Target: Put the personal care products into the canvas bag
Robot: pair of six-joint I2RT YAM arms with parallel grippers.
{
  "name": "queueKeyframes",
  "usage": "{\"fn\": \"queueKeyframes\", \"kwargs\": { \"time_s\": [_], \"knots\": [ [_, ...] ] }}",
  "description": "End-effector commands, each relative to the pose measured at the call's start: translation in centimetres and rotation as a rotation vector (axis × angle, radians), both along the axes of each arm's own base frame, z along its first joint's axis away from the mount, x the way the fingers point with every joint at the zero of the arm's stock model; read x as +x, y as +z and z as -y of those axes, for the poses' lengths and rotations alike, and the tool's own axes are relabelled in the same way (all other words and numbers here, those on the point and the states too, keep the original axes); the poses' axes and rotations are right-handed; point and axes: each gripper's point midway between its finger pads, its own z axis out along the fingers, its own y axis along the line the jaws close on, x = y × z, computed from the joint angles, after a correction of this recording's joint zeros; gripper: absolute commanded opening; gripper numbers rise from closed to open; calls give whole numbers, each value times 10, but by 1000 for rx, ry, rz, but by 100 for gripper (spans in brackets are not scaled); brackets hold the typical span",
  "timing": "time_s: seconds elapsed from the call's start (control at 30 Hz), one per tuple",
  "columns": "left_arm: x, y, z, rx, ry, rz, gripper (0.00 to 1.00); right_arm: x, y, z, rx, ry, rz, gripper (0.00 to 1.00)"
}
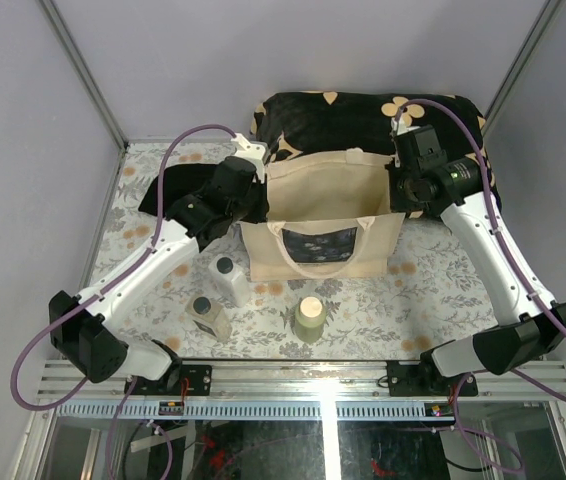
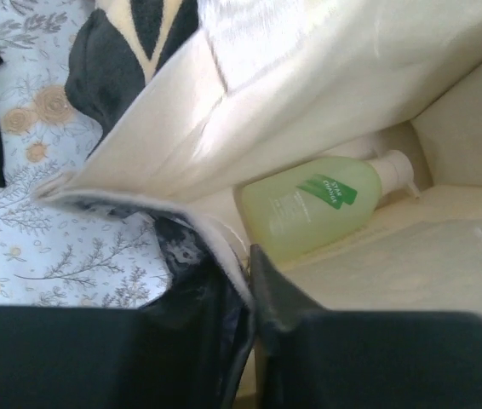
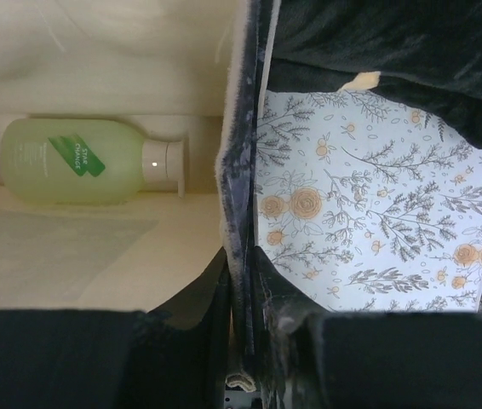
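Cloth table cover (image 1: pixel 433 300): pale fabric printed with grey sprigs and orange flowers, spread over the whole work surface.
Green bottle on the table (image 1: pixel 310 318): pale green with a round beige cap. It stands upright, nearest the arm bases and close to the middle of the front edge.
Tan bottle (image 1: pixel 208 316): squat and clear-tan with a dark cap. It stands to the left of that green bottle and well apart from it.
White bottle (image 1: pixel 229 279): has a dark cap and stands upright just behind the tan bottle.
Canvas bag (image 1: pixel 323 195): a beige tote at mid-table with its mouth open upward. The front wall carries a dark floral panel, and a loop handle hangs over it. The front left corner sits just beside the white bottle.
Left gripper (image 2: pixel 248 273): the fingers are nipped together on the bag's left rim, and the fabric edge runs up between them.
Right gripper (image 3: pixel 243 268): the fingers are pinched tight on the bag's right wall, with the canvas edge clamped between them.
Green bottle in the bag (image 2: pixel 318 204): lies on its side on the bag's floor, against the foot of a wall. Its green label faces up and its cap is pale.
Black cloth (image 1: pixel 158 200): lies left of the bag.
Cushion (image 1: pixel 363 115): black with beige flowers, just behind the bag at the far edge.
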Motion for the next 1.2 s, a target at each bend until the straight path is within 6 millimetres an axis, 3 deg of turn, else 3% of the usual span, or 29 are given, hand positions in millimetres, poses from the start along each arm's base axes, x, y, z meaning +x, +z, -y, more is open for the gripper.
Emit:
{"fn": "queueKeyframes", "kwargs": {
  "time_s": [0.0,0.17,0.27,0.33,0.43,0.5,0.63,0.7,0.87,1.0,1.17],
  "knots": [
    [8,-4,-7,14,44,19,1,6,30,12,-31,-39,90,16],
    [14,13,-16,38,79,64,0,-11,49,17,-35,-17,132,36],
    [21,18,-19,45,85,77,0,-33,54,17,-30,16,144,56],
    [24,17,-18,45,81,75,0,-49,56,12,11,50,153,68],
    [28,18,-16,46,84,78,0,-72,61,-1,112,101,179,77],
    [30,19,-15,43,82,84,0,-87,56,-8,163,142,161,80],
    [34,21,-14,39,76,89,0,-115,27,-20,189,200,60,81],
    [37,21,-13,40,76,94,0,-123,24,-27,217,224,55,81],
    [46,23,-15,48,90,108,0,-133,30,-45,281,284,60,82],
    [52,25,-15,36,93,115,0,-138,21,-64,267,354,25,82],
    [59,28,-20,30,110,122,0,-146,3,-103,187,480,-18,84]
  ]
}}
